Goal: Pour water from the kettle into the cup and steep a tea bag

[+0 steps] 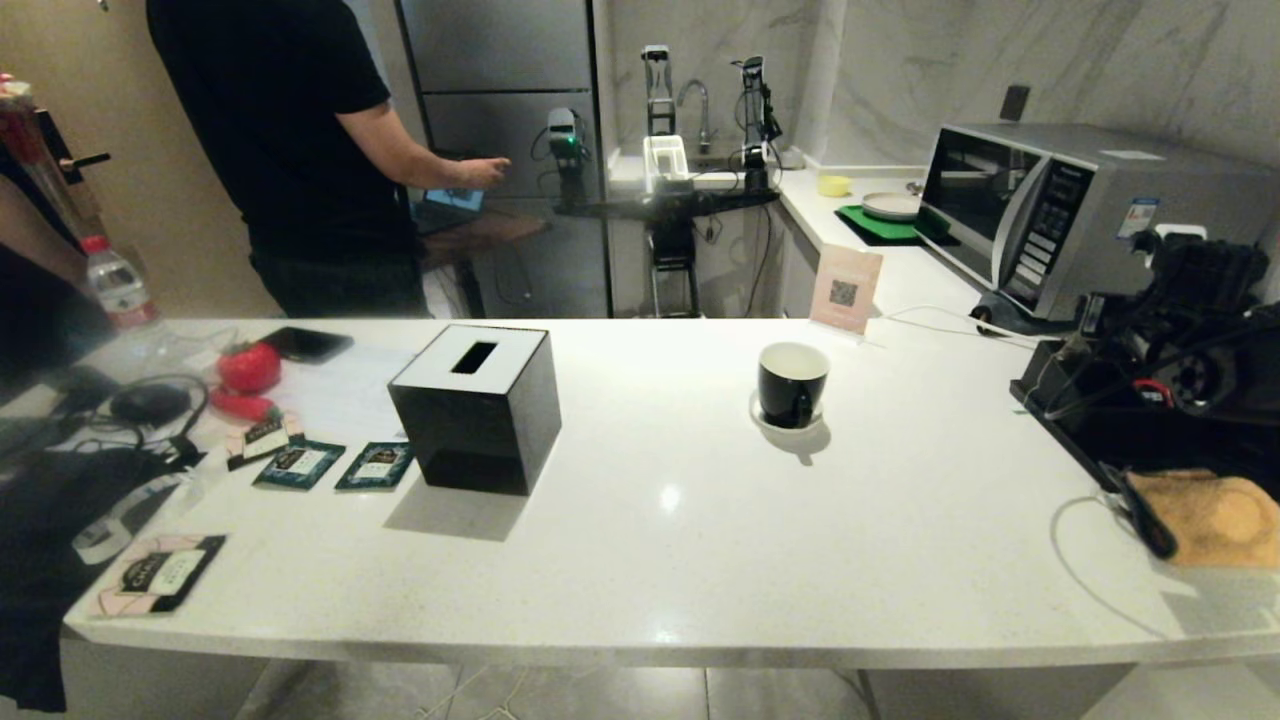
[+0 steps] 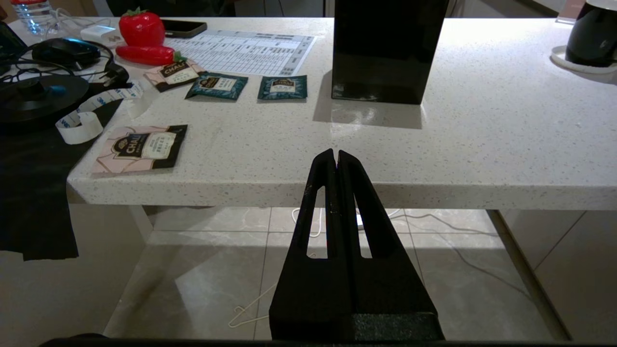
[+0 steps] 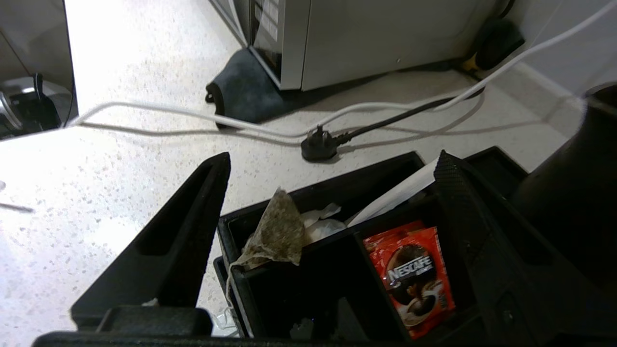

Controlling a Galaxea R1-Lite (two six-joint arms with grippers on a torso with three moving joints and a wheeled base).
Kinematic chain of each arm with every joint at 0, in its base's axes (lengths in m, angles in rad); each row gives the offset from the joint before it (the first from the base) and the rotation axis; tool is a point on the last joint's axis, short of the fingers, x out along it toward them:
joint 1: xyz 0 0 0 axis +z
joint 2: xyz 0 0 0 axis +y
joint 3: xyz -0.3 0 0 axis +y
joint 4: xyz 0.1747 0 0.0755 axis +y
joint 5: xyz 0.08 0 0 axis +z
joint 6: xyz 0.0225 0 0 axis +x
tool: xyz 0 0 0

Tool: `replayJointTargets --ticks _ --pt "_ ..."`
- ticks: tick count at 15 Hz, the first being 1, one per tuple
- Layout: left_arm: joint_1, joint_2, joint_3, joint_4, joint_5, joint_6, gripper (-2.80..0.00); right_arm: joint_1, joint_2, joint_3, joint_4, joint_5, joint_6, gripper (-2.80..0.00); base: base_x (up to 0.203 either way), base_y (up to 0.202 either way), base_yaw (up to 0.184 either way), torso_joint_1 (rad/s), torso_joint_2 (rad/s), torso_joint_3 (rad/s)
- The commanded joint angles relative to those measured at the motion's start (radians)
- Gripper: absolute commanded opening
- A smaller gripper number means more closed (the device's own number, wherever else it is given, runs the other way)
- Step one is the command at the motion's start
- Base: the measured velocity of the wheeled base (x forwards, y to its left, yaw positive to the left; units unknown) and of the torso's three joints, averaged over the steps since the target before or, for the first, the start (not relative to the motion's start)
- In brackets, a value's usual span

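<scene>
The black cup [image 1: 790, 385] stands on its white saucer [image 1: 762, 418] mid-table; its contents cannot be made out. The cup [image 2: 593, 33] also shows in the left wrist view. My right arm [image 1: 1200, 300] reaches over a black divided tray [image 3: 332, 185] at the table's right end. The right gripper [image 3: 332, 156] hovers open above the tray with nothing between its fingers. Below it, the grey-brown tea bag [image 3: 277, 231] leans in a corner compartment, its string over the rim. A large matte black body, apparently the kettle [image 3: 573, 202], stands beside the tray. My left gripper [image 2: 336, 153] is shut and parked above and just off the table's front edge.
A black tissue box [image 1: 475, 405] and flat sachets [image 1: 300, 462] lie left of centre. A microwave [image 1: 1060, 210] stands behind the tray, with cables and a plug [image 3: 318, 144] before it. A red coffee sachet [image 3: 414, 279] lies in the tray. A person [image 1: 300, 150] stands beyond the table.
</scene>
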Motion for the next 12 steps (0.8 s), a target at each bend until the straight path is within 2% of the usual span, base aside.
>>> replayJointTargets --ticks 1,12 --pt "0.000 0.000 0.000 -0.001 0.000 -0.001 -2.80 0.000 0.035 -0.008 -0.008 -0.002 -0.001 0.00 0.000 0.000 0.000 0.000 0.00 0.000" --pt "0.000 0.000 0.000 -0.001 0.000 -0.001 -2.80 -0.010 0.093 -0.043 -0.007 -0.007 -0.002 0.00 0.000 0.000 0.000 0.000 0.00 0.000"
